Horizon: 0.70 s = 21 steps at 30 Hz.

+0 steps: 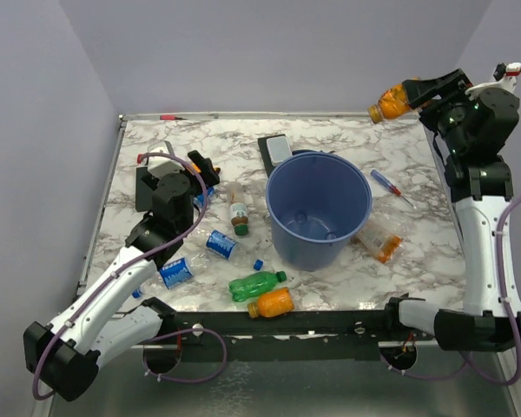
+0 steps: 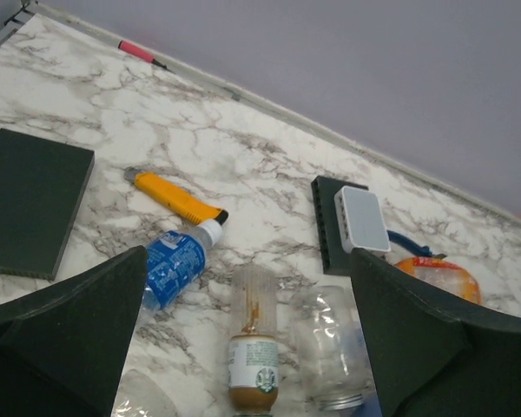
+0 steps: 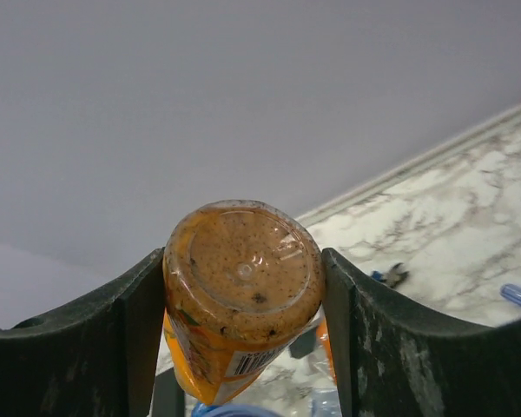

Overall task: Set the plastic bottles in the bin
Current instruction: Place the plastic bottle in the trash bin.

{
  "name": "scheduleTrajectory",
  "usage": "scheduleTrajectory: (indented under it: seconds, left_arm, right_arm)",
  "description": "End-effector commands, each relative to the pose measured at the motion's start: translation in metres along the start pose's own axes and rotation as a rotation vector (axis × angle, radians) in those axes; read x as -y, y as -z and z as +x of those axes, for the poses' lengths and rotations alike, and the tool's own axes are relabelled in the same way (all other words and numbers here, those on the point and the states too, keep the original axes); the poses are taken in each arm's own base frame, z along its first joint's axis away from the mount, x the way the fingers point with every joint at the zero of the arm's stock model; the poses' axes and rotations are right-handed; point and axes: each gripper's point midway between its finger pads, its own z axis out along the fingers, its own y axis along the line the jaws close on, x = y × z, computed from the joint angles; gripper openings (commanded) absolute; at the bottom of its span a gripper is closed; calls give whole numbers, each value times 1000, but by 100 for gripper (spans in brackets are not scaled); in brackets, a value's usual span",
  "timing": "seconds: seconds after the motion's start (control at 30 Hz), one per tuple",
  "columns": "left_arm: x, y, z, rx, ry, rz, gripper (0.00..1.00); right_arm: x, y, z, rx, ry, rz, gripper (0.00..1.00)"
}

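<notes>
Our right gripper [image 1: 410,95] clamps the orange bottle [image 3: 243,269], raised beyond the blue bin [image 1: 313,252], to its right. Our left gripper [image 1: 201,170] stands wide open left of the bin, over a blue-labelled bottle [image 2: 253,347].

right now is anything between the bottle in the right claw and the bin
Nothing visible. The right claw holds the orange bottle in the air, off to the far right of the bin; the gap between them is open and the bin's mouth is uncovered.
</notes>
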Motion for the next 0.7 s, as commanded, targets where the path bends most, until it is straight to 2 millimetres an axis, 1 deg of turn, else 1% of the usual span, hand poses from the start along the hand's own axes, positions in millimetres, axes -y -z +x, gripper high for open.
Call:
scheduleTrajectory:
  seconds: [0.0,0.03,0.07,0.1,0.17,0.23,0.3,0.37,0.47,0.53,0.57,0.67]
  left_arm:
    - [33,17,-71,122,159,101,99]
    - [44,20,-81,129,173,145,99]
    - [57,23,-92,140,185,205,99]
    - [72,28,-102,146,188,273,99]
    - [106,38,-115,134,161,436,99]
    - [140,57,-126,116,127,625,99]
    - [171,80,-130,91,96,824,99]
    - [197,108,-126,45,67,1034,99]
    - [225,147,-110,-86,85,1321,99]
    - [238,159,-94,-195,126,1419,99]
    - [244,163,-83,-253,129,1456,99]
    - [259,170,-57,-357,126,1510,99]
  right_arm:
    - [-78,46,1,-57,-12,-372,31]
    - [-98,59,7,-96,0,-478,32]
    - [-113,70,11,-129,14,-564,32]
    - [-132,84,22,-176,30,-652,32]
    - [-157,108,38,-249,67,-775,32]
    - [-172,130,51,-306,100,-868,32]
    - [-179,150,63,-342,119,-939,32]
    - [-179,165,72,-367,138,-979,32]
    - [-172,176,87,-395,156,-1001,33]
    - [-168,179,96,-404,159,-1015,33]
    - [-166,179,99,-398,162,-1011,33]
    - [-162,175,109,-377,175,-981,33]
